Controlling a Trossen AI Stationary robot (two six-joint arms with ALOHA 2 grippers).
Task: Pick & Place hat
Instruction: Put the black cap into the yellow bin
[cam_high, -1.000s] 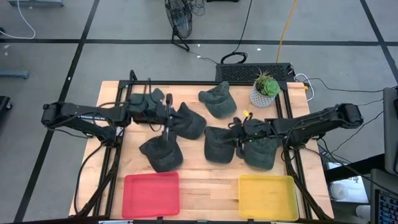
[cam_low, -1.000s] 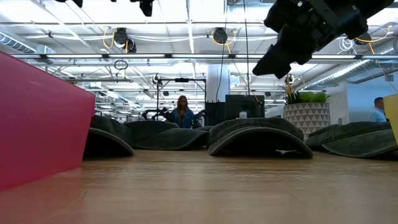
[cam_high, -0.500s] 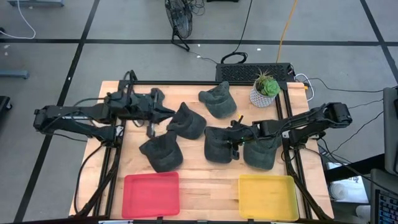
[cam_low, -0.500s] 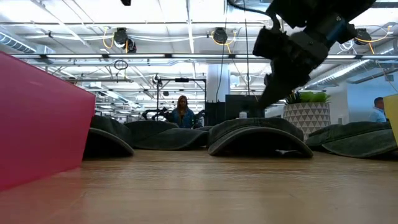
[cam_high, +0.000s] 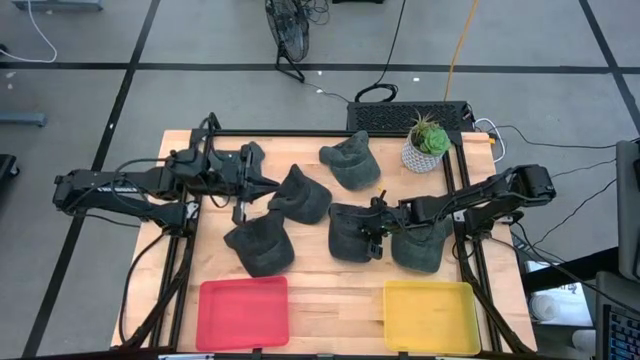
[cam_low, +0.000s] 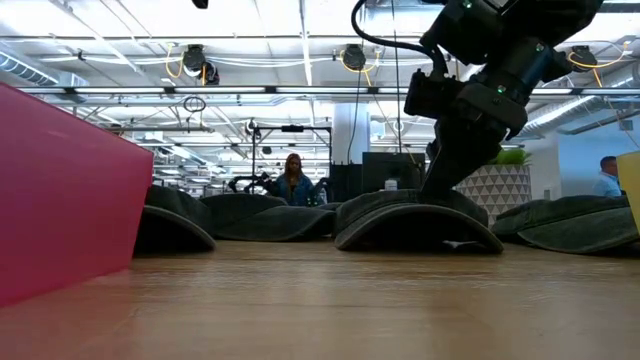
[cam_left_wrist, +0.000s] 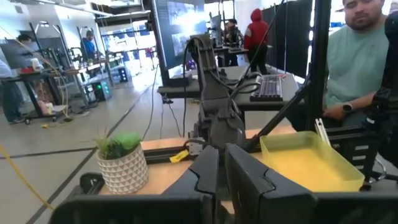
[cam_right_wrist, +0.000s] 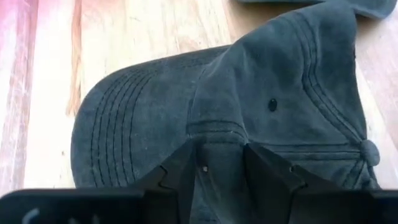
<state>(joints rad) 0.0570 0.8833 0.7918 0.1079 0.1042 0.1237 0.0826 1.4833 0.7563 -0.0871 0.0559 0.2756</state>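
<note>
Several dark grey caps lie crown-up on the wooden table. My right gripper (cam_high: 375, 232) (cam_right_wrist: 219, 171) has come down on the middle cap (cam_high: 348, 232) (cam_low: 415, 218) and is closing on its crown. That cap's brim (cam_right_wrist: 124, 134) lies flat on the table. My left gripper (cam_high: 264, 186) (cam_left_wrist: 221, 177) is shut and empty. It hovers level beside another cap (cam_high: 300, 196), left of it. More caps (cam_high: 420, 247) lie at the far side (cam_high: 350, 160), the near left (cam_high: 260, 247) and under the right arm. My right gripper has a raised fold of the crown (cam_right_wrist: 217, 140), on the side of the crown next to the brim, between its two still-open fingers (cam_right_wrist: 180, 171). It comes from above, pointing down. The cap rests on the table; one layer or several, I cannot tell.
A red bin (cam_high: 243, 312) (cam_low: 60, 190) and a yellow bin (cam_high: 430, 316) sit at the near edge. A potted plant (cam_high: 427, 143) stands at the far right. A black frame (cam_high: 183, 250) runs along both sides. People show in the room beyond.
My right gripper has moved down and toward the table's near-left, from above the caps onto the middle cap's crown. My left gripper has drawn back slightly toward the left edge and stayed about level.
</note>
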